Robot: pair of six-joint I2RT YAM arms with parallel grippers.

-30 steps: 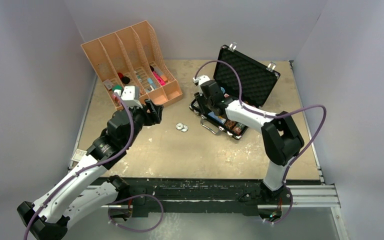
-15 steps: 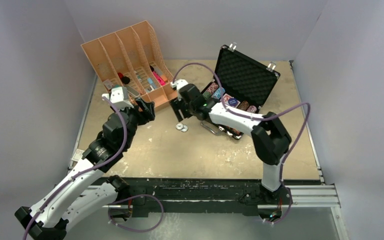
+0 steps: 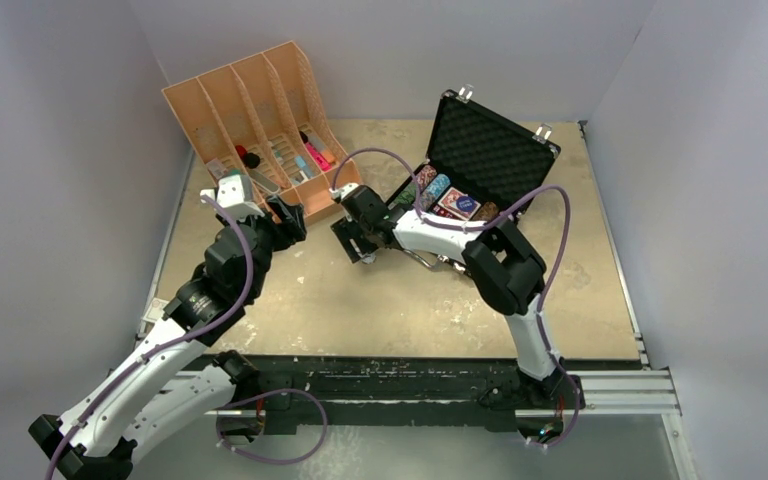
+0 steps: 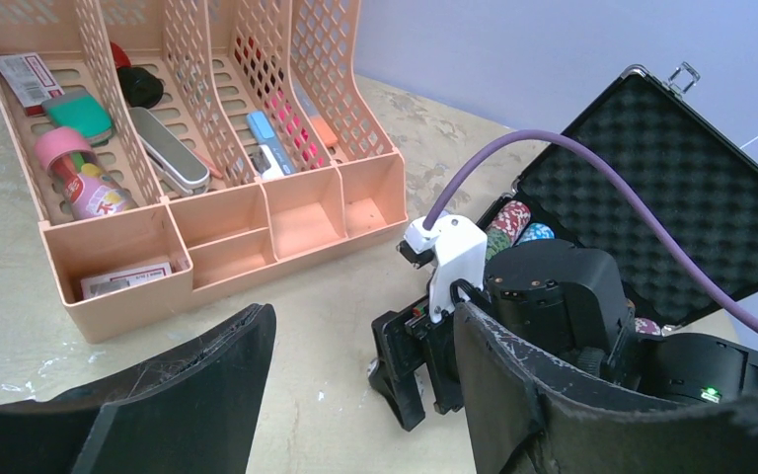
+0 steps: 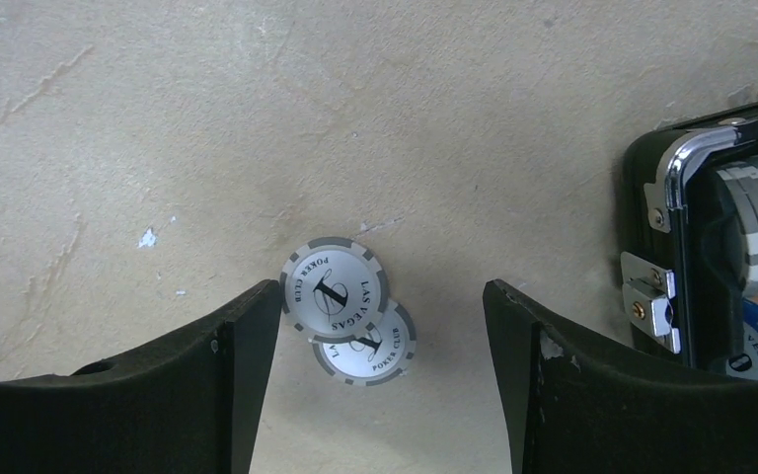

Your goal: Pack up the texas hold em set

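Note:
The black briefcase (image 3: 495, 150) stands open at the back right, with rows of striped poker chips (image 3: 438, 190) and a card deck (image 3: 457, 203) in its base. Two grey-and-white loose chips (image 5: 334, 288) lie overlapping on the table, left of the case's corner (image 5: 663, 188). My right gripper (image 5: 380, 321) is open and empty, just above them, one finger on each side. In the top view the right gripper (image 3: 353, 243) partly hides them. My left gripper (image 4: 360, 341) is open and empty, left of the right gripper (image 4: 410, 370).
The orange slotted organiser (image 3: 260, 115) with pens and small items stands at the back left, close behind my left gripper (image 3: 288, 224); it also shows in the left wrist view (image 4: 207, 222). The right arm's purple cable (image 3: 380, 160) loops above the case.
My right gripper has swung left from over the briefcase and come down over the two loose chips. My left gripper has drawn back a little to the left.

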